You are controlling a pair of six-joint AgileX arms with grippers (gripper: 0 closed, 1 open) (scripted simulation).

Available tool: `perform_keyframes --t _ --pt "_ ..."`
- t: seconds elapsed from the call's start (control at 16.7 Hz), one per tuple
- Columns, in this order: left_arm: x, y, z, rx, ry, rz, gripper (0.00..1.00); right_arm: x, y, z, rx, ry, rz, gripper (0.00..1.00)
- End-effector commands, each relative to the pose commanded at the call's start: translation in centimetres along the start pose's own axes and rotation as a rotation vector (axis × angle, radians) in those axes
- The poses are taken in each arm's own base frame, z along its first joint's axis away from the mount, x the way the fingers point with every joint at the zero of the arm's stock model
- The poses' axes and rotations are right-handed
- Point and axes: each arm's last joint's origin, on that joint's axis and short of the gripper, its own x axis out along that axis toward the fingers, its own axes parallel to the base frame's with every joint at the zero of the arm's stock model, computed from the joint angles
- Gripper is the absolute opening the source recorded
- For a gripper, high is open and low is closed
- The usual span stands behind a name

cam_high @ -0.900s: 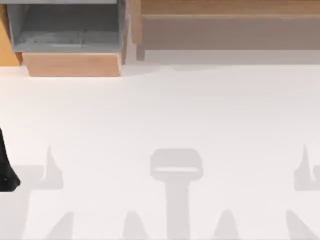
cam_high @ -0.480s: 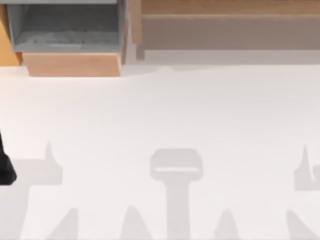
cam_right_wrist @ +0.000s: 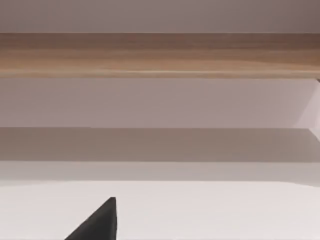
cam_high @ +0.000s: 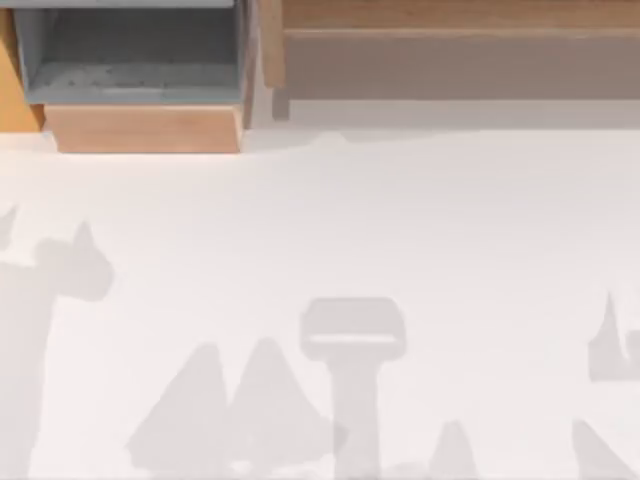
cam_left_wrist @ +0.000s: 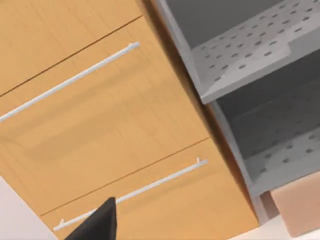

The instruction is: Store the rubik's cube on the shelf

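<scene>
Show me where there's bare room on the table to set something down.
The white table lies bare across the middle, from the drawer unit and the shelf at the far edge down to the near edge. Furniture crowds the far edge.

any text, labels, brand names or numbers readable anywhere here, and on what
None: no words, numbers, labels or signs can be read in any view.
The shelf shows plain wood grain and a blank grey-brown front panel.
The drawer unit has bare wooden fronts with plain metal handles and perforated grey inner shelves, unmarked.
The white table carries shadows alone.
</scene>
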Motion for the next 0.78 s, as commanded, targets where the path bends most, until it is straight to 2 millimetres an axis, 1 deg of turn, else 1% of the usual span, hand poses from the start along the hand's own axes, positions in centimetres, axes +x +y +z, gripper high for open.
perform_keyframes --t 0.18,0.36,0.48,0.6,0.78 --pt "4.7 2.2 0.1 0.195 0.002 -0.004 1.0 0.0 0.0 0.0 0.0 0.0 0.0 1.0" --pt "10.0 4.3 -1.5 0.396 -0.003 -0.006 1.0 0.0 0.0 0.0 0.0 0.0 0.0 1.0" --pt "13.4 5.4 -3.5 0.528 -0.01 -0.004 1.0 0.0 0.0 0.0 0.0 0.0 0.0 1.0" --pt "16.5 6.2 -6.1 0.655 -0.02 0.001 1.0 0.0 0.0 0.0 0.0 0.0 0.0 1.0" --pt "20.1 6.8 -10.3 0.827 -0.035 0.012 1.0 0.0 0.0 0.0 0.0 0.0 0.0 1.0"
